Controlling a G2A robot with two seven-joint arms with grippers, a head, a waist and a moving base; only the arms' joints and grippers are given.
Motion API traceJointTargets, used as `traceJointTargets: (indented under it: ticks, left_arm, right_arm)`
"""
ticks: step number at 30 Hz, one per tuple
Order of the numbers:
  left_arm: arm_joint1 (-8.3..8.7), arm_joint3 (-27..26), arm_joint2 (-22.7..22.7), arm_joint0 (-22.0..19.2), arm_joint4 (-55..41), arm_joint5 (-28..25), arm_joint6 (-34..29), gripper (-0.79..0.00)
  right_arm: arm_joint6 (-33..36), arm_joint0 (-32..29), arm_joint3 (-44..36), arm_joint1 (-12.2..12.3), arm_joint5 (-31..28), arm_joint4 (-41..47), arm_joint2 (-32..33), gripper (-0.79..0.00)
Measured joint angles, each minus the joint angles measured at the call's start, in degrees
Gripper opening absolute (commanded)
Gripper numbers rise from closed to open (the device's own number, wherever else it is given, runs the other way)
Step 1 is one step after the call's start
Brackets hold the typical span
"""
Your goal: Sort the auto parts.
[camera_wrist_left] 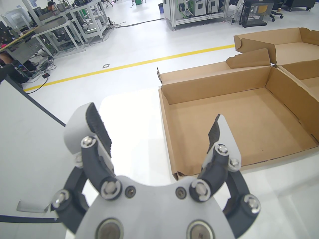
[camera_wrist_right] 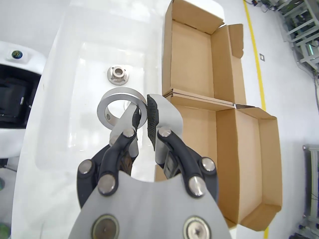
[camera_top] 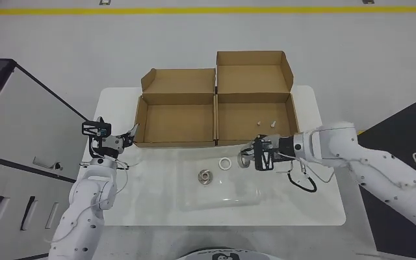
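My right gripper [camera_wrist_right: 142, 112] is shut on the wall of a grey metal ring [camera_wrist_right: 117, 108], held just above the white table in front of the right cardboard box [camera_top: 253, 120]; from above, the gripper [camera_top: 251, 158] and ring [camera_top: 244, 160] sit near the box's front edge. A metal flange [camera_top: 205, 175] and a small white ring [camera_top: 224, 163] lie on the table to their left. Two small white parts [camera_top: 266, 122] rest in the right box. The left box [camera_wrist_left: 236, 115] has nothing in it. My left gripper [camera_wrist_left: 159, 130] hovers open beside that box's left side.
Both boxes stand side by side at the table's back with lids folded up [camera_top: 250, 65]. A clear shallow tray [camera_top: 221, 195] lies under the flange. The table's left edge [camera_top: 97, 162] runs close to the left arm.
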Motion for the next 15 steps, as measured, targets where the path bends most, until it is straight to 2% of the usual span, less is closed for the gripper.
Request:
traceJointTargets:
  ticks: [7, 10, 15]
  left_arm:
    - [0.00, 0.00, 0.00, 0.00, 0.00, 0.00, 0.00, 0.000]
    - [0.00, 0.00, 0.00, 0.00, 0.00, 0.00, 0.00, 0.000]
    - [0.00, 0.00, 0.00, 0.00, 0.00, 0.00, 0.00, 0.000]
  right_arm:
    - [-21.38, -8.33, 1.09, 2.19, 4.56, -3.18, 5.46, -0.785]
    - [-31.63, -11.29, 2.25, 2.31, 6.99, -4.62, 6.65, -0.785]
    - [-43.63, -13.69, 3.92, 1.74, 9.79, -5.54, 7.55, -0.785]
